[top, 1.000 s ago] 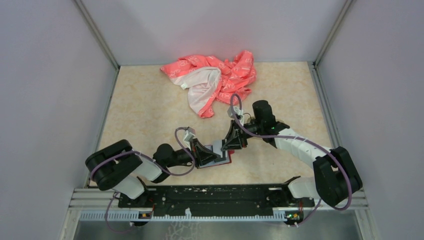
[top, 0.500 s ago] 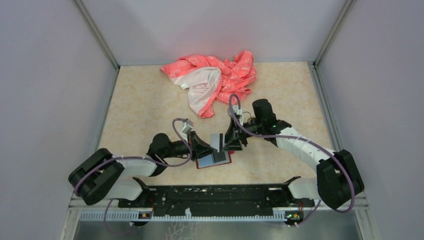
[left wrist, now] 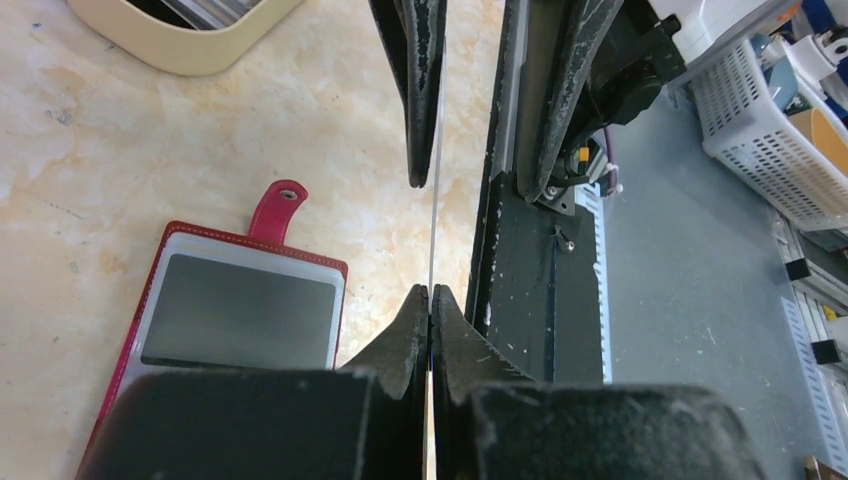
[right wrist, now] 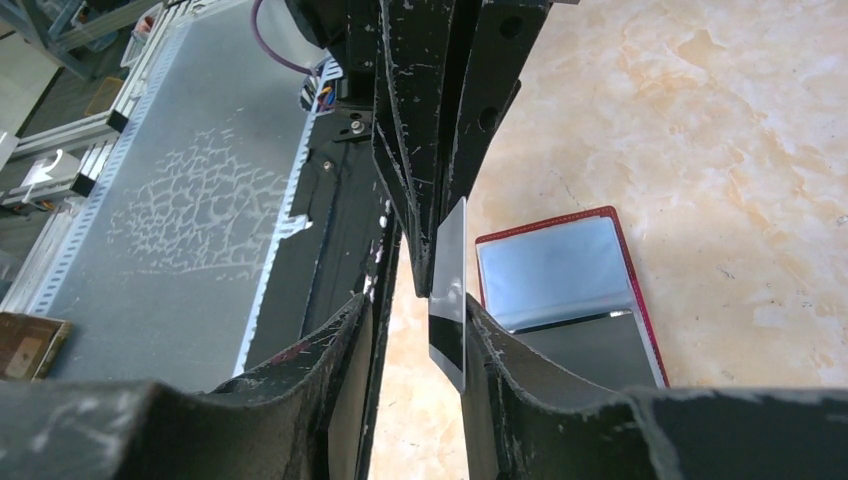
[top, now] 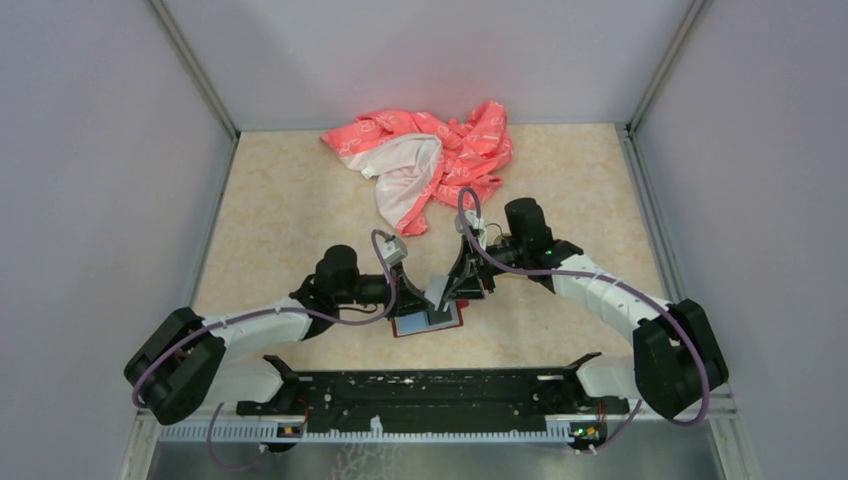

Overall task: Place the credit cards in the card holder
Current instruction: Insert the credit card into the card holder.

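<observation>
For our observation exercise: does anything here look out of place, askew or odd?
A crumpled pink cloth lies at the far side, apart from the work. A credit card hangs edge-up in the left gripper near the open card holder.

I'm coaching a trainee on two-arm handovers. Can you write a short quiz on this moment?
1. True or false: the card holder lies folded shut on the table.
2. Which gripper pinches the credit card? A) left gripper B) right gripper C) neither
3. Fill in: the patterned cloth lies toward the table's ___ edge (near or far).
Key: 1 false, it lies open. 2 A; the right gripper's jaws stand apart around the card. 3 far.
</observation>
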`<move>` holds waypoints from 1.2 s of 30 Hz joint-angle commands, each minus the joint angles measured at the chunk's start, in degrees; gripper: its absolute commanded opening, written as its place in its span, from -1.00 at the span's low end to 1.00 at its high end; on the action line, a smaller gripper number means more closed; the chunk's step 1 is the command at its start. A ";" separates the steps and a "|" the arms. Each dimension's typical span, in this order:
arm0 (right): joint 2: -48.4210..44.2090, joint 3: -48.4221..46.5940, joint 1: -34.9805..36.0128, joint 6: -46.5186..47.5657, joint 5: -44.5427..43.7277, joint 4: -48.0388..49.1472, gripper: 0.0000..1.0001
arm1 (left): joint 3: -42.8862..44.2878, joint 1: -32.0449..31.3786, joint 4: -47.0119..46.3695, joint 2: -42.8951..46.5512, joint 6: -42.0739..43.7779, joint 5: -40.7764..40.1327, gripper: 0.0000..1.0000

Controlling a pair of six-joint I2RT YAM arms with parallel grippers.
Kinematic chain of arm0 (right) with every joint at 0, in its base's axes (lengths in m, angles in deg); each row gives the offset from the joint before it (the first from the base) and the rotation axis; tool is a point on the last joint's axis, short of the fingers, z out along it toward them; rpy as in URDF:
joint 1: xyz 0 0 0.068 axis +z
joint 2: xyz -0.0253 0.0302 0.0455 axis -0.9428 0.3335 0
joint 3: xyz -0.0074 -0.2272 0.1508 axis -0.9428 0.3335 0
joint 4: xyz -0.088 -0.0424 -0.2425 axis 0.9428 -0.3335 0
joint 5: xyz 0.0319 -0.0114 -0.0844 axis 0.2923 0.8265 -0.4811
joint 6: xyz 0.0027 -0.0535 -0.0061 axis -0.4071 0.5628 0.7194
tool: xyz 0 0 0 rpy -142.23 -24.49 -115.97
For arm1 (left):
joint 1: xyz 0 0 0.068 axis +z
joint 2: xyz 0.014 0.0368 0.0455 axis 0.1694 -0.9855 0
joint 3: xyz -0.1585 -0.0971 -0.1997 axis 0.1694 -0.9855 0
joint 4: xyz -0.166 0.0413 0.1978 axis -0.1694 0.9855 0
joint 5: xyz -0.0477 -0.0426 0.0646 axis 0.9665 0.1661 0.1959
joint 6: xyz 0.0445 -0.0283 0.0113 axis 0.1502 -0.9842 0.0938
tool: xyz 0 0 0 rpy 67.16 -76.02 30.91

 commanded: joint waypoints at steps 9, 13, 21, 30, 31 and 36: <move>-1.25 -2.85 -0.87 0.05 1.32 0.52 -0.45 | 4.29 1.14 14.71 2.58 8.23 0.95 -1.00; -0.60 -3.04 -0.87 -0.14 1.36 0.45 -0.78 | 4.55 1.40 15.06 3.08 8.20 0.79 -1.00; 3.14 -5.06 -0.88 0.47 -3.13 -3.38 -1.00 | 0.92 3.44 14.95 8.28 1.93 -11.78 -0.06; 11.28 -7.04 -0.46 -4.45 -10.33 -6.92 -1.00 | -9.47 5.18 25.50 24.93 -15.99 -30.21 0.14; 12.44 -7.65 -0.36 -5.04 -11.10 -8.11 -1.00 | -10.28 5.23 26.62 25.73 -18.28 -30.80 0.05; 15.18 -7.81 -0.34 -8.62 -13.48 -8.95 -1.00 | -12.65 5.23 27.54 27.38 -25.72 -28.25 -0.12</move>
